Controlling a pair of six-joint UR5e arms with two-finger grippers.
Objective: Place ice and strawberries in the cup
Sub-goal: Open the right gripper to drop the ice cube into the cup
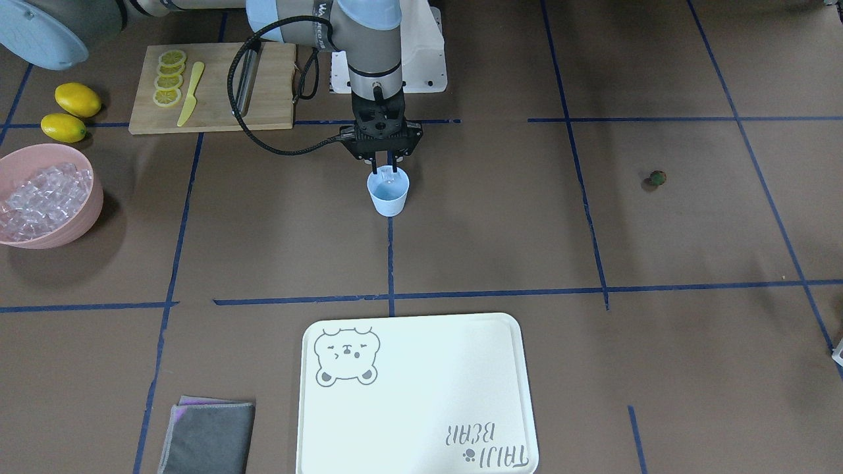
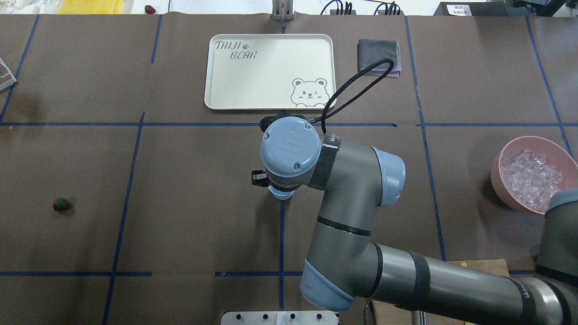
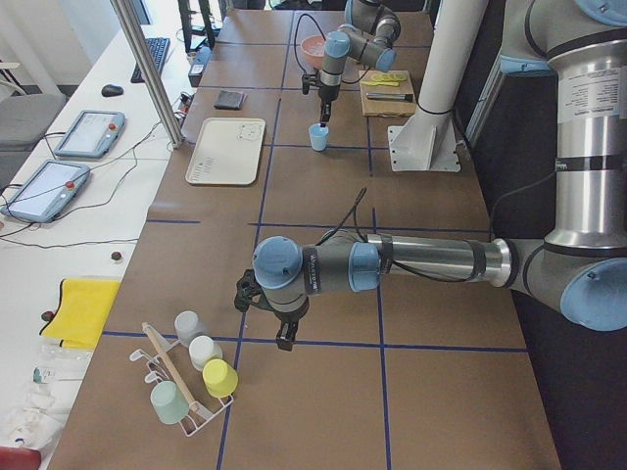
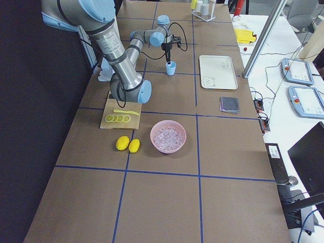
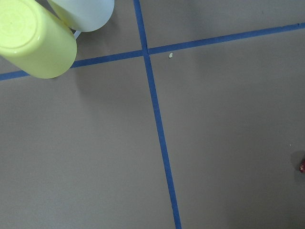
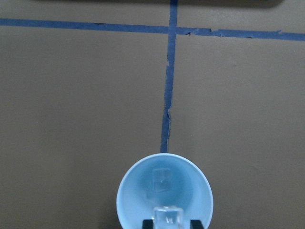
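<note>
Hanging directly over the mouth of the cup point(image 1: 388, 194), the right pincer point(image 1: 388, 162) is seen opening around a single ice cube point(image 6: 167, 217), which is being let go from between its fingertips just above the rim. A second cube point(image 6: 161, 177) lies on the cup's bottom. The ice step is judged to be in hand, at the point of release. A small opening of the jaws is under way so that the cube drops straight in. A vertical lift clear of the rim should follow before any sideways travel, since so light a cup could be tipped by a brushed fingertip.

The strawberry point(image 2: 61, 204) lies alone on the tabletop point(image 1: 500, 250), well apart from the cup on the robot's left side, and is not yet fetched. A stock of ice point(image 1: 43, 197) is kept in the pink bowl point(image 1: 92, 204), far to the robot's right. Bare brown surface is left all round the cup — the tray point(image 1: 421, 395) and the cutting board point(image 1: 273, 72) are well apart from it. The left pincer point(image 3: 284, 333) is shown only in a side view, so its opening cannot be told.
</note>
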